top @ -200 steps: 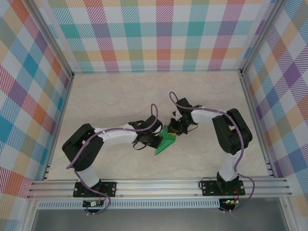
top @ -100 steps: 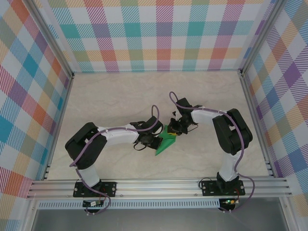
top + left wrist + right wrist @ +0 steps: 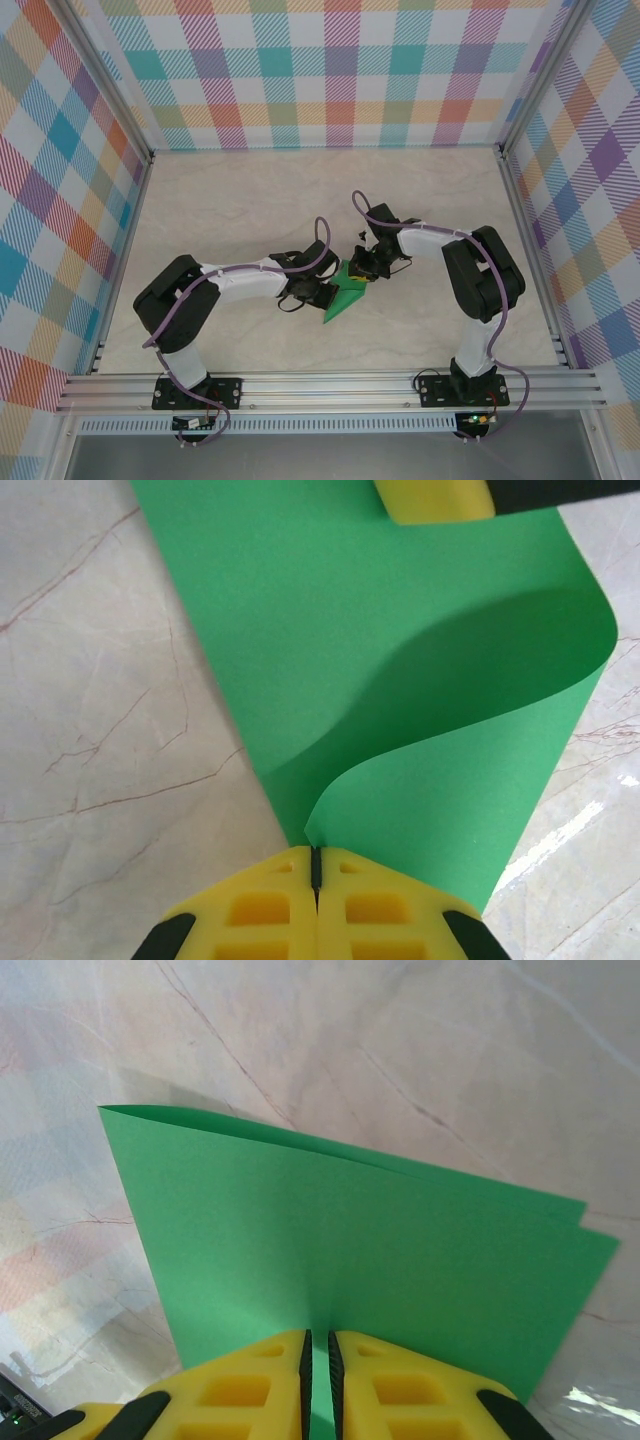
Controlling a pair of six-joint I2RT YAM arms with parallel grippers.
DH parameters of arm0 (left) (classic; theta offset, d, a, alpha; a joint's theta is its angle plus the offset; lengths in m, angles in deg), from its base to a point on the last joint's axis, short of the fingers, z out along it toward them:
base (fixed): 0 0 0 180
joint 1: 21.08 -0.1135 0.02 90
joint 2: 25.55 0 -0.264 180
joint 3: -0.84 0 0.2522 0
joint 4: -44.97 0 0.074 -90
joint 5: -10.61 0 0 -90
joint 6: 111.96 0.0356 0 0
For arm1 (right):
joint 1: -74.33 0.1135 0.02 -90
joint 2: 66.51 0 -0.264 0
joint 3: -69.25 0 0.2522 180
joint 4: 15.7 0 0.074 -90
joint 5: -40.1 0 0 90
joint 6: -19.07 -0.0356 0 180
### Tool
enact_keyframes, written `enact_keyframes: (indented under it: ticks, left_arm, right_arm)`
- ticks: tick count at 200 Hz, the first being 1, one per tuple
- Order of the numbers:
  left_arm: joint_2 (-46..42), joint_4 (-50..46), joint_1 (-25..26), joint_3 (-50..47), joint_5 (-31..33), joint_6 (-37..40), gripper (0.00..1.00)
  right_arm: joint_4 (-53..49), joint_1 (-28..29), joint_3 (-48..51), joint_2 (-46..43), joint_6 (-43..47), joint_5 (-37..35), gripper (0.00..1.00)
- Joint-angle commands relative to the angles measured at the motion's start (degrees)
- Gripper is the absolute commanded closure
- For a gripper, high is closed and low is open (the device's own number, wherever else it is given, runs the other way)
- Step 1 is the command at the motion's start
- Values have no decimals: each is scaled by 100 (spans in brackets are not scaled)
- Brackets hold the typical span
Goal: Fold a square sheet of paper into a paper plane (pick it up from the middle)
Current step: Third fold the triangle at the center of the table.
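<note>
Top cam: square sheet of paper (image 3: 343, 298) at mid table (image 3: 250, 200), left arm (image 3: 240, 280) stretched low at its left, right arm (image 3: 430, 238) at its upper right. Wrist cams add more: the paper's curled over loosely, with left jaws pinching an edge and right jaws part open over the paper.

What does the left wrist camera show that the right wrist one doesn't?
Left wrist: the square sheet of paper curling over in a loop from the left gripper, another yellow fingertip at its far side. Right wrist: two flat layers with offset edges at the right gripper. Both: green paper at a gripper's fingertips, marbled table beneath.
</note>
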State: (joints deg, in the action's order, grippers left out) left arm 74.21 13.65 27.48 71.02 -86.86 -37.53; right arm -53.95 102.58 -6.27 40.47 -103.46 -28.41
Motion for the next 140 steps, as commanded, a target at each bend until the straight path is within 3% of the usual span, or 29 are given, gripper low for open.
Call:
enact_keyframes:
  ticks: [1, 89, 140]
  left_arm:
    - [-130, 72, -63, 145, -34, -64, 100]
    - [160, 113, -64, 25, -98, -95, 100]
    - [112, 113, -63, -35, -110, -72, 100]
  right_arm:
    - [-106, 42, 111, -19, -46, -111, 84]
    - [-39, 40, 140, -132, -123, -19, 83]
    - [-139, 23, 237, -896, -345, -450, 77]
